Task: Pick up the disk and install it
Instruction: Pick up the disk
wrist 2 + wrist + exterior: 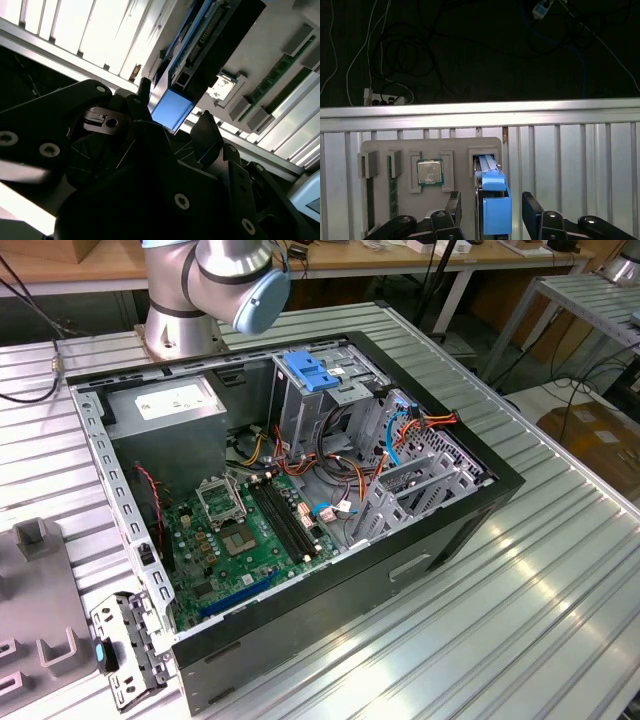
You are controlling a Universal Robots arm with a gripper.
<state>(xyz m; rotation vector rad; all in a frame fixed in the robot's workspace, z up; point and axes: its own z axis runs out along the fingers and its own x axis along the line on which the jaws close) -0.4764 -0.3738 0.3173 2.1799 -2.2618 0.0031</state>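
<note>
Hovering at the disk (496, 212), your gripper (491, 200) has its fingers spread on either side of the blue bracket, apparently not touching. The disk stands on edge in a slot of the grey holder tray (405, 147), near the processor chip (429, 172). Pickup isn't done. Installing it in the open computer case (330, 625) is all left.

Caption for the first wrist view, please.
Open pincer straddles the blue-bracketed disk standing in a grey tray slot, processor chip alongside.

Ribbed metal table (530, 640), open computer case (400, 590), grey tray (35, 595)
</note>
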